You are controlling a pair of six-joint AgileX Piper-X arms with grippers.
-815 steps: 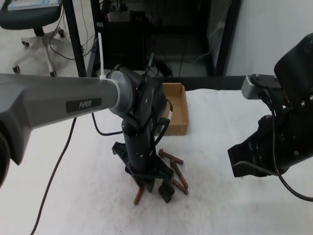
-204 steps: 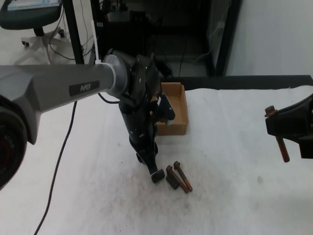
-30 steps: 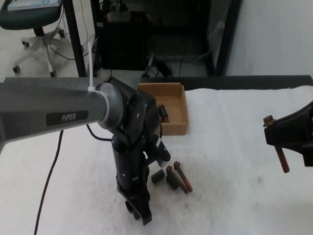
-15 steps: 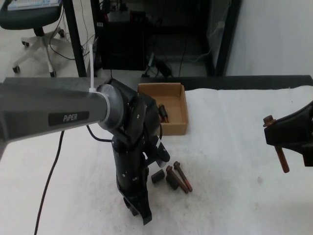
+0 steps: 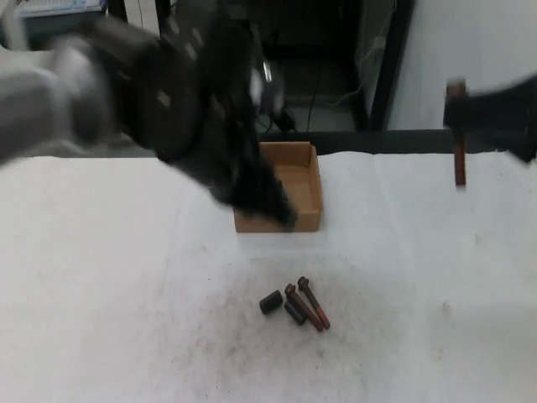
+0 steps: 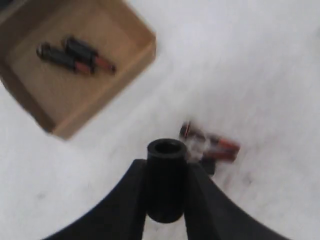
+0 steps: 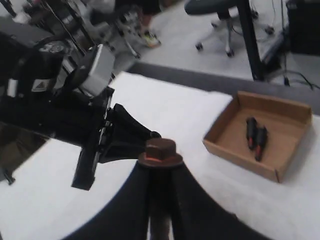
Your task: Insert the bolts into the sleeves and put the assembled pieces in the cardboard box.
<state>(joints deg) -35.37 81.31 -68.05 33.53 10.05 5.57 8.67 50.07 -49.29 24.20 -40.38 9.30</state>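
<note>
High view: my right claw (image 5: pixel 460 107) is up off the table (image 5: pixel 126 319), clamped on a bolt (image 5: pixel 459 159) that hangs down from it. The left arm (image 5: pixel 185 101) sweeps above the cardboard box (image 5: pixel 312 191). Two loose bolts (image 5: pixel 310 304) and two loose sleeves (image 5: pixel 270 301) lie on the table well below both claws.

Left wrist view: the left claw (image 6: pixel 166 200) is closed on a black sleeve (image 6: pixel 166 167), bore facing up. Two assembled pieces (image 6: pixel 75 56) lie in the box, beyond and beneath the claw.

Right wrist view: the bolt's head (image 7: pixel 160 151) sits just above the right claw's closed tips, apart from the left claw.

I judge two pieces done, a third pair gripped but not yet joined, and two more pairs left.
</note>
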